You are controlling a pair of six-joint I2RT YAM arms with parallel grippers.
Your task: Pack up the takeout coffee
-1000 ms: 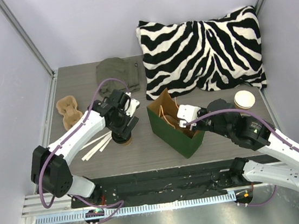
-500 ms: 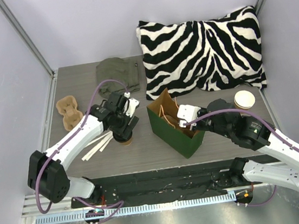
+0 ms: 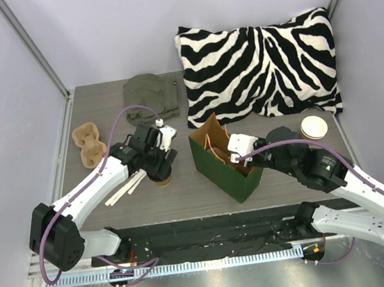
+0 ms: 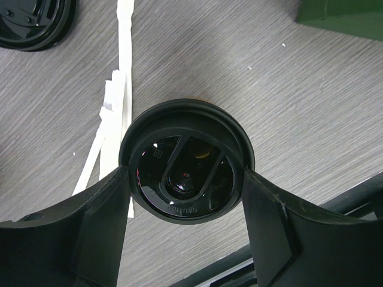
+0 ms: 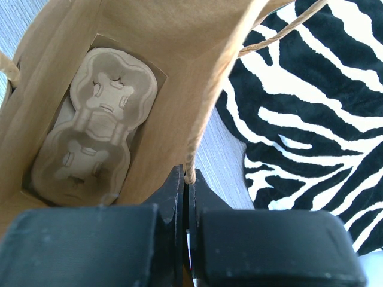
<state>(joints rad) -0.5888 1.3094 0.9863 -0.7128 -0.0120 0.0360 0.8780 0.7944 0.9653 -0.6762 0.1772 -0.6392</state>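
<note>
As the left gripper (image 4: 185, 176) straddles the coffee (image 3: 159, 181) from above at a slant, its wide-set fingers (image 4: 99, 224) meet the black lid (image 4: 179, 128) on both sides in what looks like a grip. The coffee stands upright on the table (image 3: 184, 197), just left of the bag (image 3: 227, 175), whose rim the right gripper (image 5: 185, 182) pinches shut, holding the mouth open for a short carry rightward.

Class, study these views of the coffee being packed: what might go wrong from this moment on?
1. Fingers of the left gripper sit at the lid of the takeout coffee; lifting there may pop it off.
2. The right gripper pinches only one handle of the green bag, so its mouth may sag.
3. The coffee could miss the wells of the tray inside and tip.
</note>
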